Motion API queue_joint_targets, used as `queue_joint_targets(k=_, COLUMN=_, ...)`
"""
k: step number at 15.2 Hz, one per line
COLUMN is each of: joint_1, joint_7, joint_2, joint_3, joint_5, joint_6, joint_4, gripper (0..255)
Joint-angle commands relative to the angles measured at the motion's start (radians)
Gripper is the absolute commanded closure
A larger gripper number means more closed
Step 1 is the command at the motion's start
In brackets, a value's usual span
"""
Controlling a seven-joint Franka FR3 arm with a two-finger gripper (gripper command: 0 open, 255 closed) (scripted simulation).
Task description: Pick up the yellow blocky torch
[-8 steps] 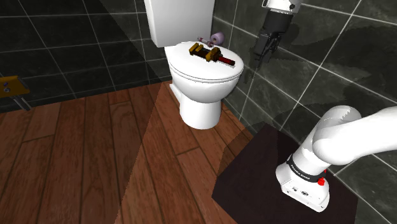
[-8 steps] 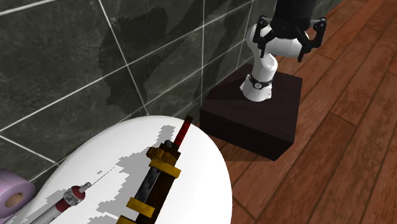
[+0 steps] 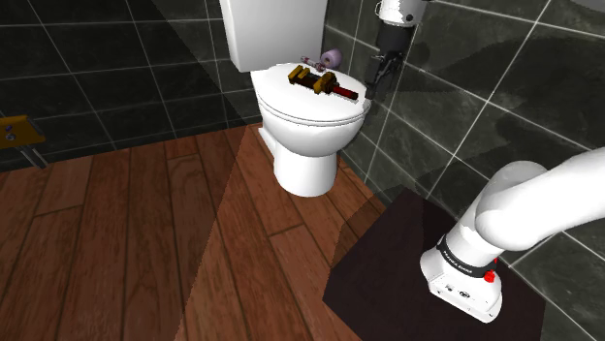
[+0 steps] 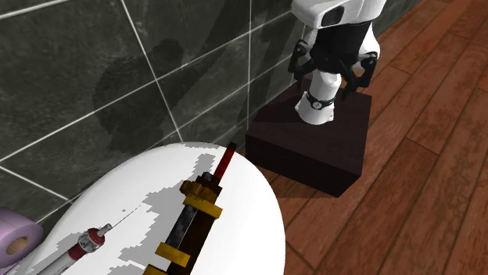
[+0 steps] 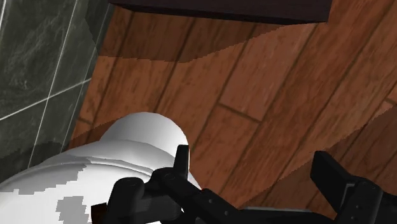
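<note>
The torch [image 3: 316, 81] is a dark, blocky bar with yellow bands and a red tip. It lies flat on the closed white toilet lid [image 3: 291, 105]. The second exterior view shows the torch [image 4: 192, 217] up close, its red end pointing toward the arm. My gripper [image 3: 372, 87] hangs open in the air just off the lid's rim, on the shoulder view's right, beside the torch's red end and clear of it. It [image 4: 333, 72] holds nothing. In the wrist view the fingers stand apart around my gripper [image 5: 254, 164], over wooden floor, with the lid's edge [image 5: 140, 137] beside one finger.
A purple roll [image 3: 334, 57] and a thin red-and-grey stick [image 4: 86, 242] also lie on the lid behind the torch. The cistern [image 3: 271, 29] rises at the back. Dark tiled wall [image 3: 465, 107] runs close behind the gripper. The dark stand [image 3: 388, 281] sits on wooden floor.
The gripper has moved toward the shoulder view's left, closer to the toilet lid and the torch's red end. The fingers stay open and the torch has not moved.
</note>
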State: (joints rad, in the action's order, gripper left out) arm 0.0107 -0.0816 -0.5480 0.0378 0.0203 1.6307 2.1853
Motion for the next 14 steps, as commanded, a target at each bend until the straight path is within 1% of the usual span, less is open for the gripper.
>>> queue_joint_targets(k=1, joint_1=0.009, joint_7=-0.010, joint_2=0.070, joint_3=0.001, joint_5=-0.034, joint_6=0.038, joint_4=-0.034, gripper=0)
queue_joint_targets(k=8, joint_1=0.035, joint_7=-0.014, joint_2=0.307, joint_3=-0.001, joint_5=-0.147, joint_6=0.131, joint_4=-0.190, gripper=0)
queue_joint_targets(k=14, joint_1=0.052, joint_7=-0.009, joint_2=0.516, joint_3=0.002, joint_5=-0.245, joint_6=0.169, joint_4=-0.372, gripper=0)
